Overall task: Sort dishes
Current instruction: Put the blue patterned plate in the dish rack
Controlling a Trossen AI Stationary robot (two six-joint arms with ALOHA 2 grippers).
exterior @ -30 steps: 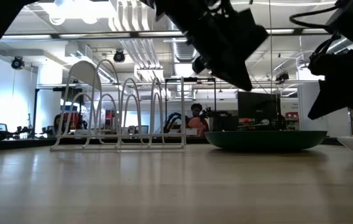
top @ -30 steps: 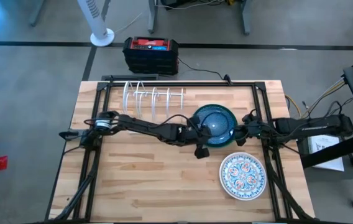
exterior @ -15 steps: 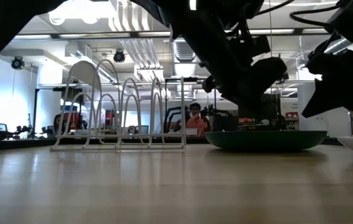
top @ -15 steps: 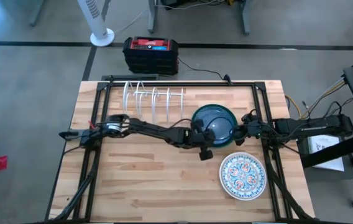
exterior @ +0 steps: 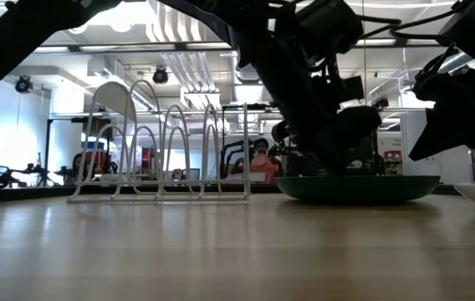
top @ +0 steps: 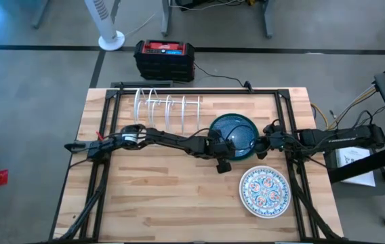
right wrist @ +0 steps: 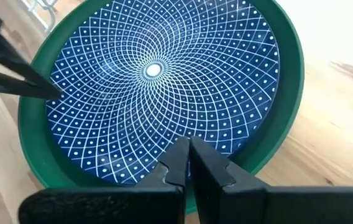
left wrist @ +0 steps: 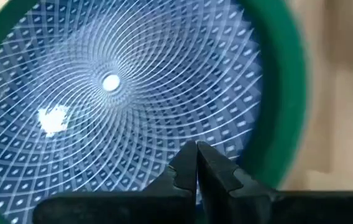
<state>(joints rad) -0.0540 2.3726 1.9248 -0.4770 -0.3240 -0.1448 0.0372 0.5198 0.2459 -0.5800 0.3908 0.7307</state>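
- High view showed the blue plate [top: 235, 135] lying flat, face up, on the table's [top: 158, 196] right half, just right of the rack [top: 167, 108]; being round, it had no long axis.
- My left gripper [left wrist: 196, 148], fingers pressed together, hung over the plate's left inner edge.
- My right gripper [right wrist: 186, 144], fingers also pressed together and holding nothing, sat at its right rim.
- The floral plate [top: 265, 192] lay flat near the right front corner.
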